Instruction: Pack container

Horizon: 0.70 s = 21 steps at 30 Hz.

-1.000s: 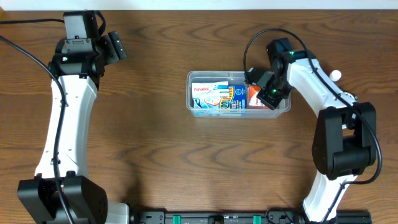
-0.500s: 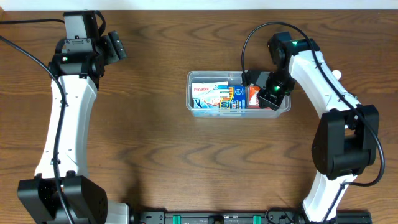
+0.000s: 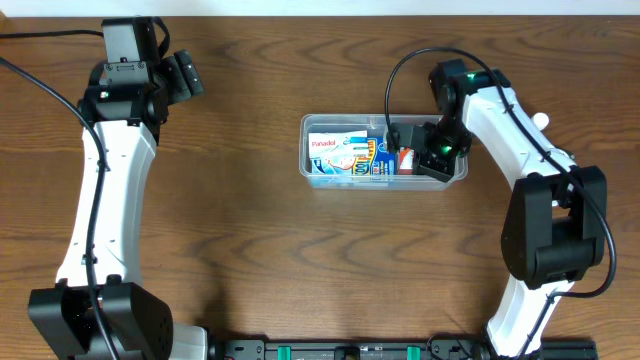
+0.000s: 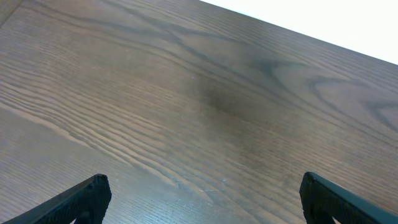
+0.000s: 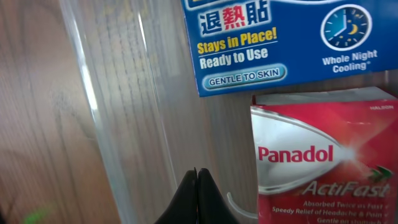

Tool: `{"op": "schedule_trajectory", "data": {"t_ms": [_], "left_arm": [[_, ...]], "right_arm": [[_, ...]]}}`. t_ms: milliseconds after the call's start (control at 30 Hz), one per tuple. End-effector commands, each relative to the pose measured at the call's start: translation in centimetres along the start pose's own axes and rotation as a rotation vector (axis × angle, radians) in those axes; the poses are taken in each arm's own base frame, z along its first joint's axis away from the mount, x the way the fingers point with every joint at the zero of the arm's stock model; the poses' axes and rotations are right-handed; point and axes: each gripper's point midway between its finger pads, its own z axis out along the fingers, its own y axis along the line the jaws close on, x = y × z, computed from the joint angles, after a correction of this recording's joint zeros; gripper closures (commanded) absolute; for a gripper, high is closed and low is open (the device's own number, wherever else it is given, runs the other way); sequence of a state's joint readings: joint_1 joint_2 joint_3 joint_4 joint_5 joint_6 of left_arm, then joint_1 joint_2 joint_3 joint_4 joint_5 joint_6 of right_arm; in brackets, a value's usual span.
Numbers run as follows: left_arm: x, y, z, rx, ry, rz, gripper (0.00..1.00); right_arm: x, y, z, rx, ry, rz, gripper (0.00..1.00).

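Note:
The clear plastic container [image 3: 304,150] sits right of the table's middle. It holds a white and blue box [image 3: 345,155] and a red Panadol box [image 3: 406,158]. My right gripper [image 3: 434,160] is shut and empty, and it reaches down into the container's right end next to the red box. In the right wrist view the shut fingertips [image 5: 197,175] point at the container's floor between its clear wall [image 5: 106,124] and the red Panadol box [image 5: 317,162], with the blue box [image 5: 280,37] beyond. My left gripper [image 3: 190,75] is open and empty over bare wood [image 4: 202,193] at the far left.
The dark wooden table [image 3: 240,250] surrounds the container. A black cable [image 3: 390,80] loops from the right arm above the container. A small white ball [image 3: 541,121] lies by the right arm.
My right gripper has shifted slightly toward the front and sunk into the container's right end, covering more of the red box. The left arm has not moved.

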<state>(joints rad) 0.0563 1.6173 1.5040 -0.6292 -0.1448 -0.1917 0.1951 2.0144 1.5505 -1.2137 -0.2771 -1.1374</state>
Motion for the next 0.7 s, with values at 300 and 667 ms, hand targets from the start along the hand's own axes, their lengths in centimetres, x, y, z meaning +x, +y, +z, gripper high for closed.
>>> {"op": "schedule_trajectory", "data": {"t_ms": [300,667], "left_arm": [[-0.9,0.1,-0.9,0.004,-0.028,-0.025,0.02],[-0.9,0.1,-0.9,0.004,-0.028,-0.025,0.02]], "right_arm": [[1.4,-0.5,2.5,-0.021,0.073,-0.069,0.99],[2.0,-2.4,3.5,0.038,0.115,-0.033,0.99]]}}
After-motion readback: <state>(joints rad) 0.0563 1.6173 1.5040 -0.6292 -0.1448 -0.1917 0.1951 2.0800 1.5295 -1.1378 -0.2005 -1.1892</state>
